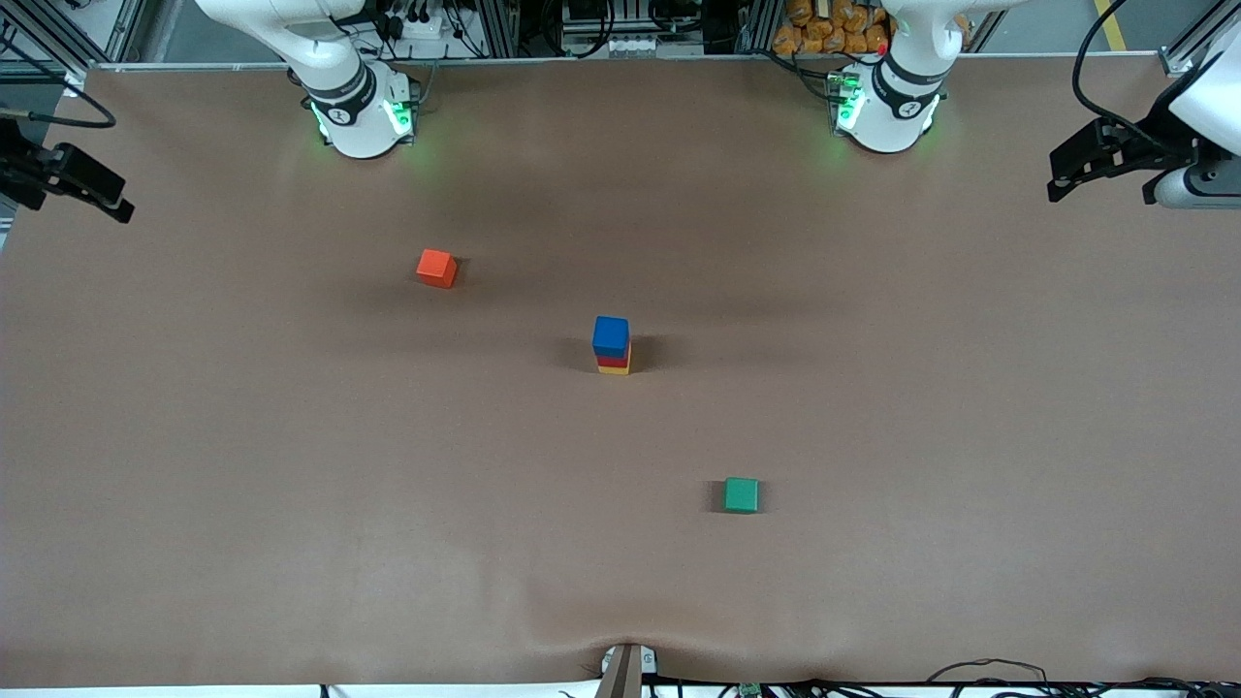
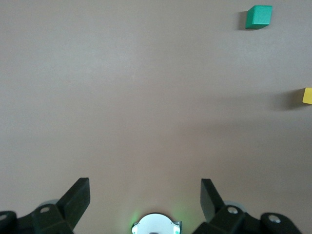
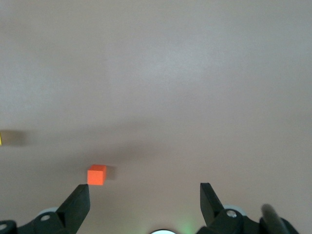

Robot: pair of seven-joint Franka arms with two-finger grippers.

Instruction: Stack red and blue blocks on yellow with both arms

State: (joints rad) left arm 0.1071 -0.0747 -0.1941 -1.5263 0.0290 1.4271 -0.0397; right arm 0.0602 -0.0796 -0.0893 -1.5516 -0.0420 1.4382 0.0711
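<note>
The blue block (image 1: 611, 334) sits on top of the red block (image 1: 613, 360), which sits on the yellow cube (image 1: 614, 369), forming one upright stack at the table's middle. An edge of the yellow cube (image 2: 307, 96) shows in the left wrist view. My left gripper (image 1: 1065, 182) hangs open and empty over the left arm's end of the table; in its wrist view (image 2: 145, 190) only bare table lies between the fingers. My right gripper (image 1: 116, 204) hangs open and empty over the right arm's end of the table, also seen in its wrist view (image 3: 144, 192). Neither touches the stack.
An orange-red cube (image 1: 436, 268) lies farther from the front camera than the stack, toward the right arm's end, and shows in the right wrist view (image 3: 96, 174). A green cube (image 1: 742, 494) lies nearer the front camera, and shows in the left wrist view (image 2: 258, 17).
</note>
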